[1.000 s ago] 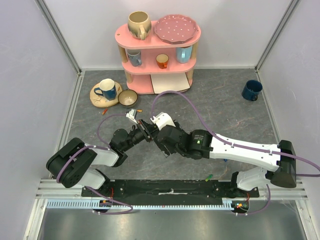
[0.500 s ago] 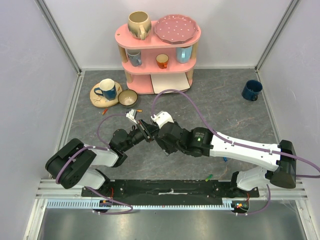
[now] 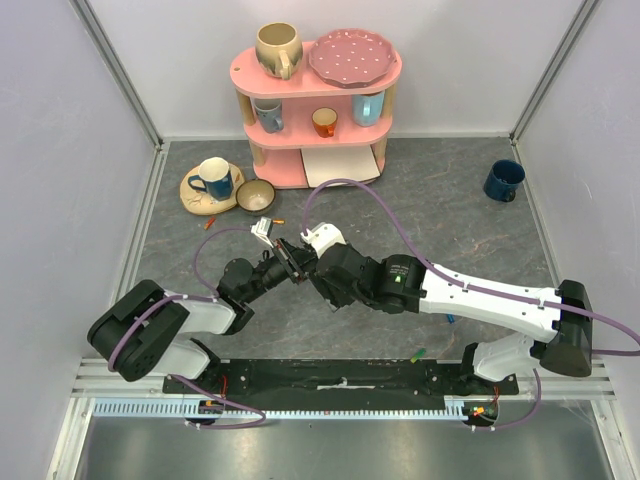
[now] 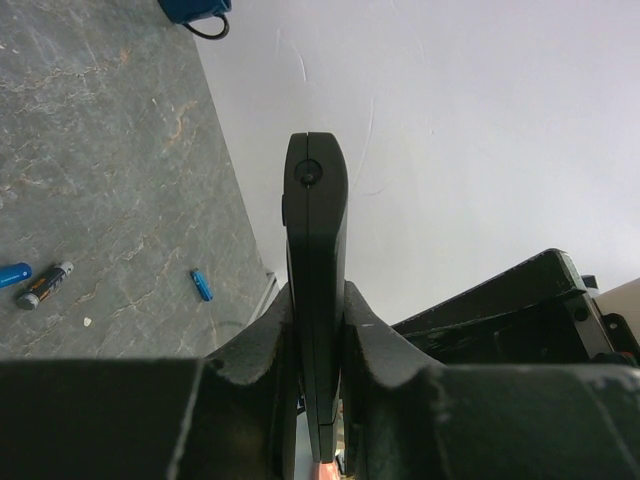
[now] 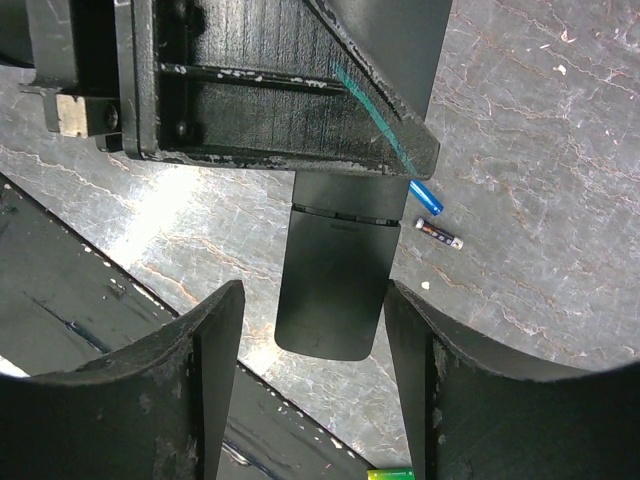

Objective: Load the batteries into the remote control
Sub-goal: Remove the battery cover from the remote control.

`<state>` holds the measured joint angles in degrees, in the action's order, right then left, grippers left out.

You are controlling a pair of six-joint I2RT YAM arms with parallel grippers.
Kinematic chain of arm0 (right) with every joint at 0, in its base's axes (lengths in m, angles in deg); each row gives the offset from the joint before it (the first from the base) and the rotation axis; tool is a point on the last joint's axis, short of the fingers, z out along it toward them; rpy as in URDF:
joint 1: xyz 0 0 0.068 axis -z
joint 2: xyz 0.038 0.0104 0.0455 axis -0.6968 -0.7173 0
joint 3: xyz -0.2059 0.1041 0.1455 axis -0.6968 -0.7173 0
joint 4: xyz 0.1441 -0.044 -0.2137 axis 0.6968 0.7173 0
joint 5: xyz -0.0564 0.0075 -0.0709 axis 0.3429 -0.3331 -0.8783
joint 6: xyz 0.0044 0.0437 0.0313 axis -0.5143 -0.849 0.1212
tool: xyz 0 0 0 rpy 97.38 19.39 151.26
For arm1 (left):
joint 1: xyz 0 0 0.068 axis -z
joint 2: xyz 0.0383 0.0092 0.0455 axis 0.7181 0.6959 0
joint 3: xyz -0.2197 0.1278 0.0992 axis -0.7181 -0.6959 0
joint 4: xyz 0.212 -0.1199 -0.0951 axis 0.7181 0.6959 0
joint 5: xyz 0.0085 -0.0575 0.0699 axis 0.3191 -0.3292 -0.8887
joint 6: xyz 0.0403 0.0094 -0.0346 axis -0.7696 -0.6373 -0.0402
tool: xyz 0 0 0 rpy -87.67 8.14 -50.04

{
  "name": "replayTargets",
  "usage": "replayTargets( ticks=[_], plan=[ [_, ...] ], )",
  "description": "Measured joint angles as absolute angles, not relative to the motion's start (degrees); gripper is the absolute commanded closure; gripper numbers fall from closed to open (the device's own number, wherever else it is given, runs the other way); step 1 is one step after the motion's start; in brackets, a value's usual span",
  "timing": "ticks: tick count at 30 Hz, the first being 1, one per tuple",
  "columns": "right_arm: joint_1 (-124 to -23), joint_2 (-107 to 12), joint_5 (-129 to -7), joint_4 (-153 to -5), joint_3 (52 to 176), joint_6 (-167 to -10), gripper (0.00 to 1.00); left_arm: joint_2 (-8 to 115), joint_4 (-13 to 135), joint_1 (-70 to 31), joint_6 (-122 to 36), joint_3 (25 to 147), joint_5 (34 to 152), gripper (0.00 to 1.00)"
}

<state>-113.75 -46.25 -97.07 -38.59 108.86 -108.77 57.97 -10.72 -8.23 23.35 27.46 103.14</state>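
The right arm (image 3: 470, 295) has hardly shifted in the overhead view since a second ago, its wrist still close to the left arm (image 3: 180, 315), whose shoulder block has slid toward the lower left corner. Both wrists meet just left of the frame's centre, above the grey table (image 3: 430, 210).

The left gripper (image 4: 315, 300) is clamped on the remote control (image 4: 315, 220). In the left wrist view the remote stands edge-on in the middle of the frame. Its lower part is pinched between the two fingers (image 4: 275, 330) and its rounded end sticks up past them.

In the right wrist view the same remote hangs down from the left gripper's body at the top of the frame, and its free end reaches into the space between the right fingers. The right gripper (image 5: 312, 310) is parted around it. A clear gap shows at the left finger (image 5: 205, 350). The right finger sits just beside the remote's edge, and whether it touches cannot be told.

Two batteries lie on the table at the right of that view, well apart from the remote. One is a blue battery (image 5: 427, 196). The other is a dark battery with an orange band (image 5: 440, 234), just below it. A blue mug (image 3: 503, 180) stands at the upper right of the overhead view.
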Motion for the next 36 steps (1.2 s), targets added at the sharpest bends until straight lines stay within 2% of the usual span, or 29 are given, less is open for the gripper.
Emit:
replayTargets(
  ticks=[16,36],
  plan=[
    [-113.2,-46.3,-97.2,-38.5,108.6,-108.8,0.51,57.7,-10.7,-8.2,23.3,27.3,103.1,0.98],
    [-113.2,-44.1,-96.1,-39.7,107.0,-109.2,0.52,56.9,-11.2,-8.2,23.3,26.6,103.0,0.98]
  ],
)
